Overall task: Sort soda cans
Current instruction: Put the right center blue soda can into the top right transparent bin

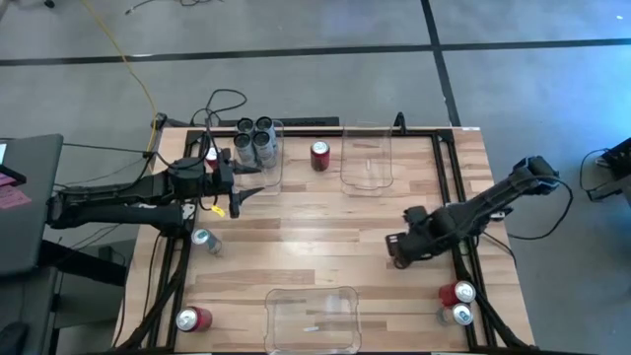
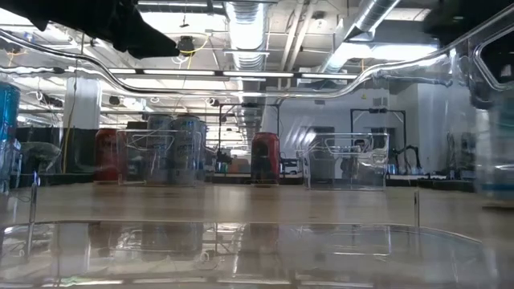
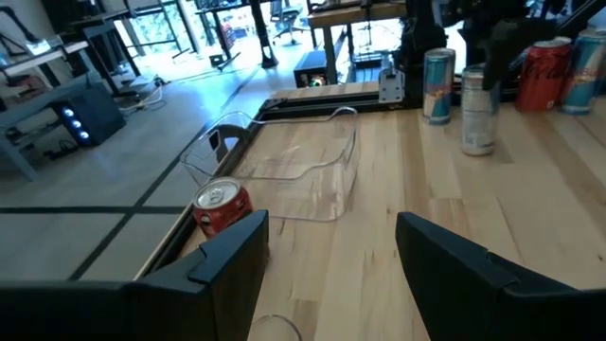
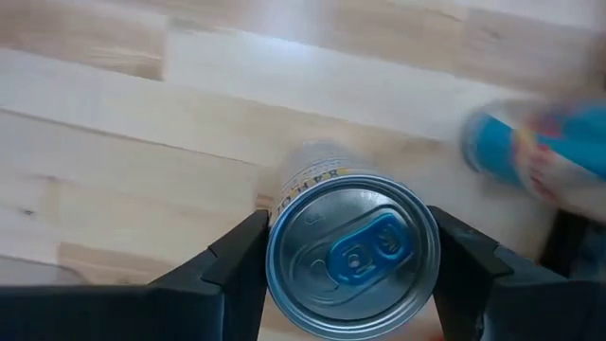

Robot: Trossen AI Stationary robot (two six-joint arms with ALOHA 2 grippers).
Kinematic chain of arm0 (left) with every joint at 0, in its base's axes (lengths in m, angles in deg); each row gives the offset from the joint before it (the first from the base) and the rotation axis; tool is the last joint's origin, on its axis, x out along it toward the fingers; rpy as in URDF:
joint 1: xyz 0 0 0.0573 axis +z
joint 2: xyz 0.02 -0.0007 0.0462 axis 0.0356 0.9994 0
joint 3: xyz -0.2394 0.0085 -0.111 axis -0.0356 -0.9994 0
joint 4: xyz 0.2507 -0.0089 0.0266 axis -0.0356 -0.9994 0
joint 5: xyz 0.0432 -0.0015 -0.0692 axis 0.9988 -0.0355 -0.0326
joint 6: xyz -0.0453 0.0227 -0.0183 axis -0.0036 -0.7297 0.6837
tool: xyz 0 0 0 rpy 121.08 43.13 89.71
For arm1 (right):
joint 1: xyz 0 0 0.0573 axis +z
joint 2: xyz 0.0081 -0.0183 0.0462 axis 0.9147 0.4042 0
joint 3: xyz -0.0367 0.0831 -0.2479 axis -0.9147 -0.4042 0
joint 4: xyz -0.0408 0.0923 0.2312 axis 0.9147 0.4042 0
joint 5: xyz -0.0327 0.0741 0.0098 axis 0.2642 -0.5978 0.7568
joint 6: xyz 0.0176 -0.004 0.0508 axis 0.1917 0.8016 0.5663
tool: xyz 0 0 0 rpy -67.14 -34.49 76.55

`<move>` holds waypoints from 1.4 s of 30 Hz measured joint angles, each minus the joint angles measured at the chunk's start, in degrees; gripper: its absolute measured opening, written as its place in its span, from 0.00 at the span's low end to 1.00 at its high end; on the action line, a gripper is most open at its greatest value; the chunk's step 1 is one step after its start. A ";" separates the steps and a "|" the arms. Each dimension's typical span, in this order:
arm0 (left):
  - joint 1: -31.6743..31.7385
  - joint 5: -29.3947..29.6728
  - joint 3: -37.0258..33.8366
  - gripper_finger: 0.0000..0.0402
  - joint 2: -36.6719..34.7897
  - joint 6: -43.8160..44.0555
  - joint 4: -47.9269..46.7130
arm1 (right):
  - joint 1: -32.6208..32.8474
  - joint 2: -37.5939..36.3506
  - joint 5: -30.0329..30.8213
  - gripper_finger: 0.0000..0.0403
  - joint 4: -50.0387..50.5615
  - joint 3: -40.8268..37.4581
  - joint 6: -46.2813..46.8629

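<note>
Right gripper [image 4: 343, 260] pinching can [image 4: 352, 256] at table's [image 1: 325, 237] 3 o'clock | left gripper [image 3: 331, 256] spread, empty, 9 o'clock | best lifted straight, grip kept centred

Four dark grey cylindrical soda cans [image 1: 255, 139] stand inside the clear rectangular plastic bin [image 1: 277, 168] at the table's far left; a red metal can [image 1: 319, 156] stands just right of it.
</note>
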 joint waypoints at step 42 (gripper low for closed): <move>0.02 1.88 0.00 0.57 0.02 -0.65 -0.01 | -58.32 23.78 9.22 0.57 0.41 46.06 -76.22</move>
